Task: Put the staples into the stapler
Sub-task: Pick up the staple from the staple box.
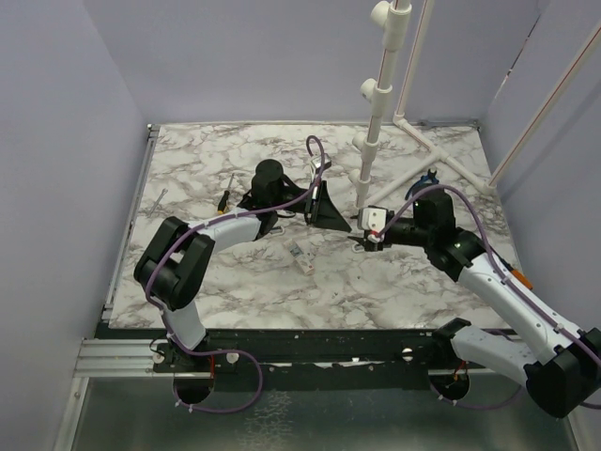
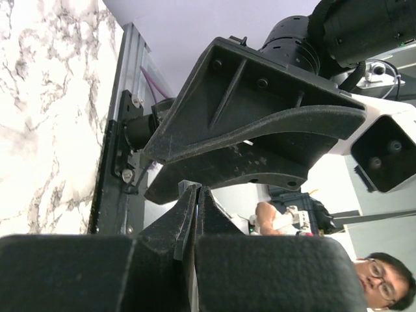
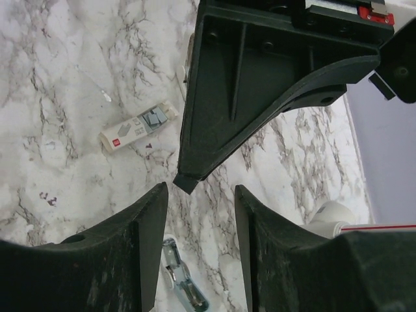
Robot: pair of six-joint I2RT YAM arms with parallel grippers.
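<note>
Two arms reach inward from their bases at the near edge of the table (image 1: 235,296) and meet nose to nose over the marble top. On the left, the arm folds at a black elbow close to the near edge, then runs its white forearm away and to the right. The left gripper (image 2: 193,192) lies turned on its side and points right, its fingers pressed tight together. A thin grey edge shows at the very tips, but I cannot tell if that is the staples.

From the right, the other arm stretches one long white link up and leftward, with its wrist dipping toward the table. The right gripper (image 3: 200,195) hangs with its fingers parted and nothing between them, and the tip of the left gripper sits just beyond that gap.

Directly under the right fingers, the stapler (image 3: 182,281) lies on the marble, showing silver metal and a light blue end. A little farther out rests a small white box (image 3: 138,127), apart from both grippers. Beyond them are a screwdriver (image 1: 225,195), blue-handled pliers (image 1: 429,177) and a white pipe frame (image 1: 376,122).
</note>
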